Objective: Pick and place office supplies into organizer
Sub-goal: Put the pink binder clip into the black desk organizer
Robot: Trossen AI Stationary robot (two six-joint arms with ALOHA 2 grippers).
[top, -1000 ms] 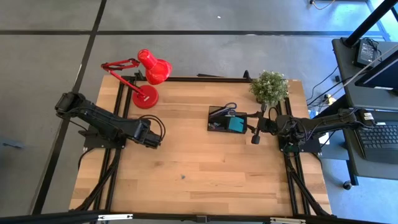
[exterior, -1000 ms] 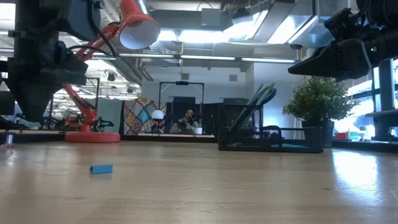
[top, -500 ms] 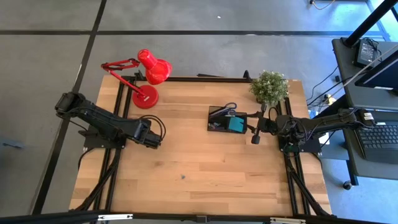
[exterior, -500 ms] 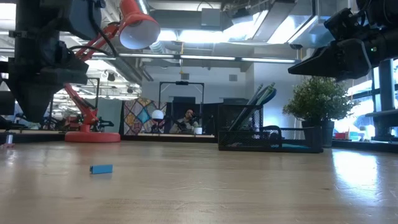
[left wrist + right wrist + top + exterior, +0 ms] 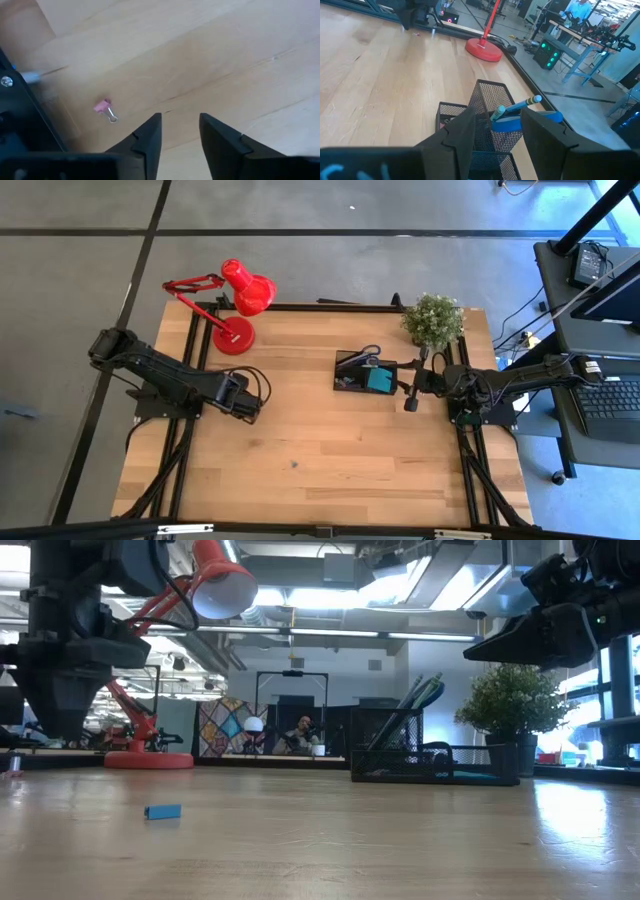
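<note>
While I hold the left gripper point(image 5: 180, 131) above the bare wood at the table's left side, its fingers stand narrowly apart with nothing between them, and a small pink binder clip point(image 5: 105, 109) lies on the table point(image 5: 330, 440) just beyond them; a small blue piece point(image 5: 163, 811) lies alone on the near part of the table. Farther across, I have the right gripper point(image 5: 494, 125) parted and empty just beside the organizer point(image 5: 365, 372), which holds blue-handled scissors point(image 5: 370, 354), a teal sticky-note pad point(image 5: 379, 381) and a pencil point(image 5: 516, 107). Beyond the organizer stand the red desk lamp point(image 5: 238, 305) and the potted plant point(image 5: 433, 320) along the far edge.
</note>
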